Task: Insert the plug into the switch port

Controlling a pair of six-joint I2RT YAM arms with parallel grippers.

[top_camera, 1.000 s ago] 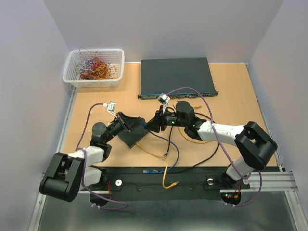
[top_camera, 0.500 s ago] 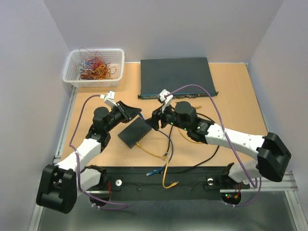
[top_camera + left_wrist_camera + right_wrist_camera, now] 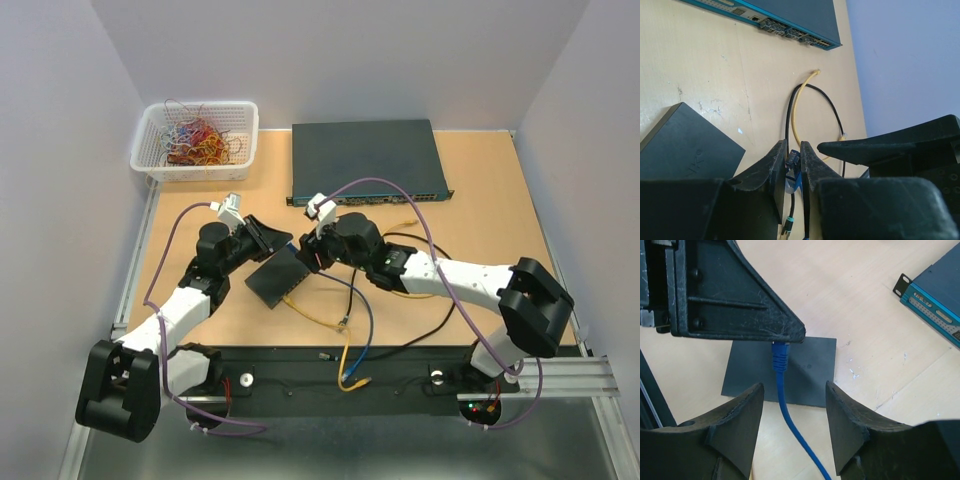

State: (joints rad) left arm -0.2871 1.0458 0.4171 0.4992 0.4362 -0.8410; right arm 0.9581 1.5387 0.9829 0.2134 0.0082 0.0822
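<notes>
The small flat black box lies on the table's near left-centre; it also shows in the left wrist view and the right wrist view. Its row of sockets is not visible. My left gripper is shut on the blue plug, held well above the box's far edge. The blue cable hangs from the plug. My right gripper is open, its fingers on either side of the blue cable just behind the plug, not touching it.
The large grey-blue rack switch stands at the back centre. A white basket of coloured wires is at the back left. Loose yellow cable and black cable lie near the box and the front rail.
The left gripper still holds the blue plug above the box's far edge. The right gripper has moved a little at the cable and stands open. The blue cable's free end moved right, still at the front rail.
</notes>
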